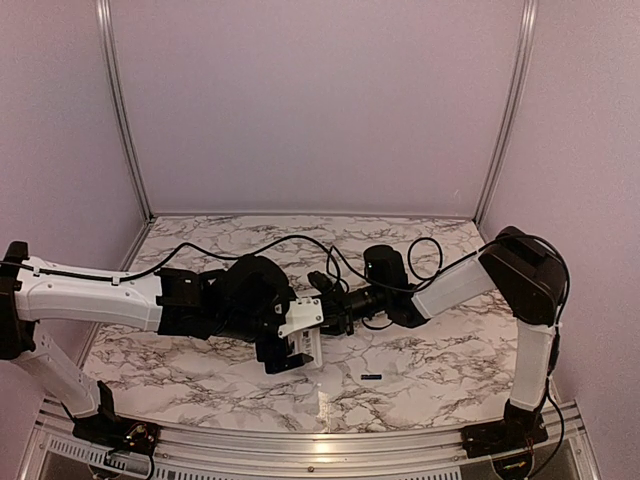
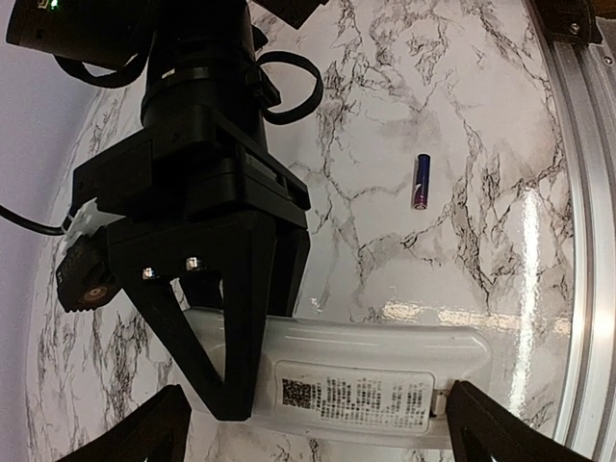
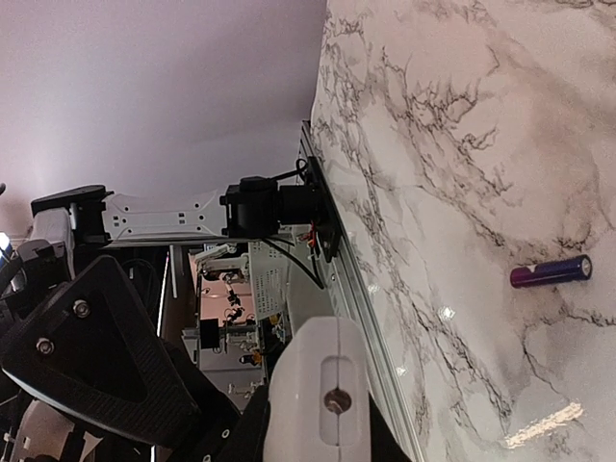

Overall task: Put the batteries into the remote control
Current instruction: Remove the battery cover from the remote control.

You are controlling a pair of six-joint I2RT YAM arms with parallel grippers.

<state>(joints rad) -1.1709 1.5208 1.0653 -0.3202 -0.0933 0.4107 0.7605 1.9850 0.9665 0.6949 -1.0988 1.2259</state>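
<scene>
Currently held: remote control, label side up, in the right claw, with the widely spread left claw open around it. Right claw: tips drawn almost together and pinching the remote. One battery is laid on the marble table, well apart.

remote control: between left gripper and right gripper | battery: lying on table

White remote w/ label side up; 1 blue/purple battery flat on marble top, well apart.
</scene>
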